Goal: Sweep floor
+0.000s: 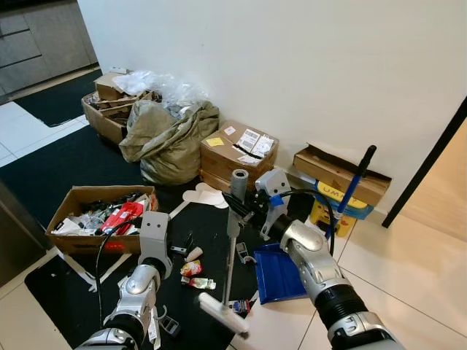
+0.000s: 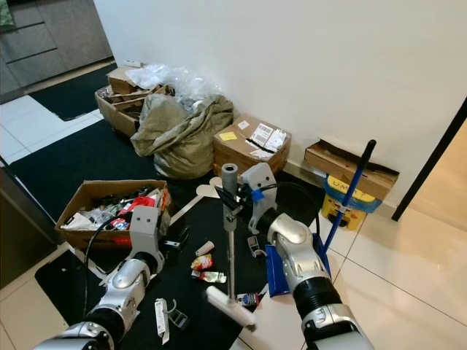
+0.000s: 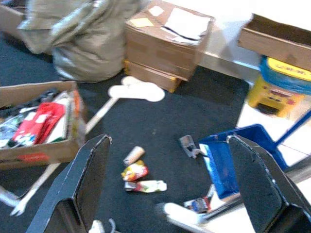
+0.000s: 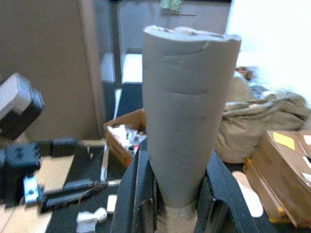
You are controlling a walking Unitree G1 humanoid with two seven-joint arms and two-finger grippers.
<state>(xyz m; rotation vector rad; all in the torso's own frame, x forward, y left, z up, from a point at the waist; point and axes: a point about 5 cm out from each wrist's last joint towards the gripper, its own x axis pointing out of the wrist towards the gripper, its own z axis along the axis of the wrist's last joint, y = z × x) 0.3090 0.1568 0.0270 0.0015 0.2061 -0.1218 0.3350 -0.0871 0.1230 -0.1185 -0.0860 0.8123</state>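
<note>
Dark mat (image 1: 73, 164) covers most of the floor; pale tile (image 1: 416, 270) begins beside it on the robot's right. Against the white wall: an olive sack (image 1: 169, 138) and a taped carton (image 1: 237, 153); an open box (image 1: 98, 215) of clutter stands out on the mat, nearer the robot's left.

Blue dustpan (image 1: 281, 273) lies at the mat's edge, its long handle (image 1: 355, 179) leaning up toward the wall. Judged: staged close so litter can be pushed straight in.

Broom (image 1: 232, 251) stands nearly upright, white head (image 1: 219, 312) on the mat near the tile line. Right pincer (image 4: 172, 206) is closed around the pole at its grey foam grip (image 4: 187, 111). Judged: a high hold gives leverage for a sweeping stroke.

Left pincer (image 3: 167, 187) hovers above the mat, fingers spread wide, holding nothing; probably placed to take the pole lower down.

Litter: crumpled wrappers (image 1: 195, 275), a small cork-like roll (image 1: 193, 254) and a grey clip (image 3: 187, 144) lie between box and dustpan, just ahead of the broom head. Sweeping looks barely begun.
</note>
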